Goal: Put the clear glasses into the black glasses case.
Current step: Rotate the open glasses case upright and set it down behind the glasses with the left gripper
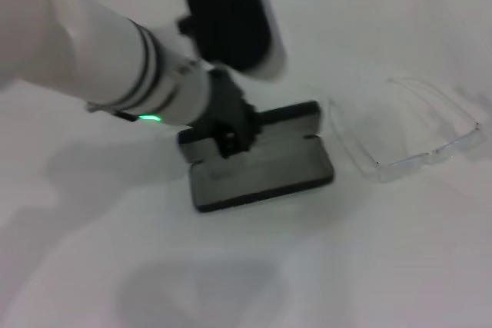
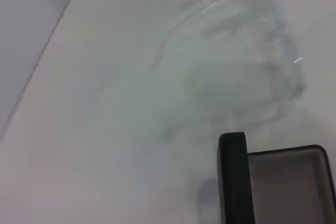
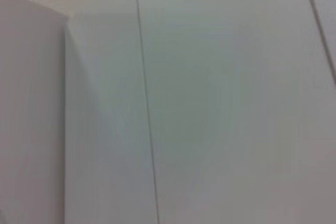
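In the head view I see the black glasses case open above the white bench, a little below the middle of the picture, with its grey lining facing up. The left arm comes in from about 10 o'clock, and the left tool sits at the upper left corner of the case, over the raised lid; it seems to touch the case there, but I cannot tell if its fingers are spread or pressed together, because the dark wrist covers them. A green light shines on the arm just behind the tool. The clear glasses lie on the bench at about 3 o'clock from the case, near it but apart, with the thin arms unfolded and pointing away toward 12 o'clock. In the left wrist view I see one end of the black glasses case, with the black edge of the lid standing up and the grey inside beside it. Above it the clear glasses show only as a faint, blurred outline on the bench. The own fingers of the tool are not in this picture. In the right wrist view I see only pale flat surfaces with thin dark seams; the right tool is not visible in any picture.
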Available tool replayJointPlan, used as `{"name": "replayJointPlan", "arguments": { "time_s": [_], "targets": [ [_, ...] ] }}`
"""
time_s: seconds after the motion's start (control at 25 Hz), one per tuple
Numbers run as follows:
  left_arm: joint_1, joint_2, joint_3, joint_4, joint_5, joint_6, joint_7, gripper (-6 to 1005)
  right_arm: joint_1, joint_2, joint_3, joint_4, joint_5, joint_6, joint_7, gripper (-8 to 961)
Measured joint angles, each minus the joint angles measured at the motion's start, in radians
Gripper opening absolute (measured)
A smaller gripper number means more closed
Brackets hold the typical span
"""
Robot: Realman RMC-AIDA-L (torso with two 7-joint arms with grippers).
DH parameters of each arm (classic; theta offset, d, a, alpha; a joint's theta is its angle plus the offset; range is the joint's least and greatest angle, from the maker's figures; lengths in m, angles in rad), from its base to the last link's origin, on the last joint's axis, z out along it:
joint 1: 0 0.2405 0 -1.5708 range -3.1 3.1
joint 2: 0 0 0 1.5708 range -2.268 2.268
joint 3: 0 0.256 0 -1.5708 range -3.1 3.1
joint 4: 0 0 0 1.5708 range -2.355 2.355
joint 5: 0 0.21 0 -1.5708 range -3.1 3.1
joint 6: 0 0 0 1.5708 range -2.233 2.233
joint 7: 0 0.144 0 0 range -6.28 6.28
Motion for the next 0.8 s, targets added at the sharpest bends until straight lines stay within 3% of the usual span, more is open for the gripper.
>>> {"name": "replayJointPlan", "arguments": {
  "time_s": [0.32, 0.8],
  "targets": [
    [0.029, -0.001, 0.094, -0.017, -0.005, -0.188, 0.197, 198, -0.063, -0.001, 0.008, 0.005, 0.053, -0.054, -0.003, 675],
    [-0.005, -0.002, 0.175, -0.125, 0.004, -0.307, 0.219, 205, -0.082, -0.001, 0.009, 0.007, 0.066, -0.079, -0.001, 674]
  ]
}}
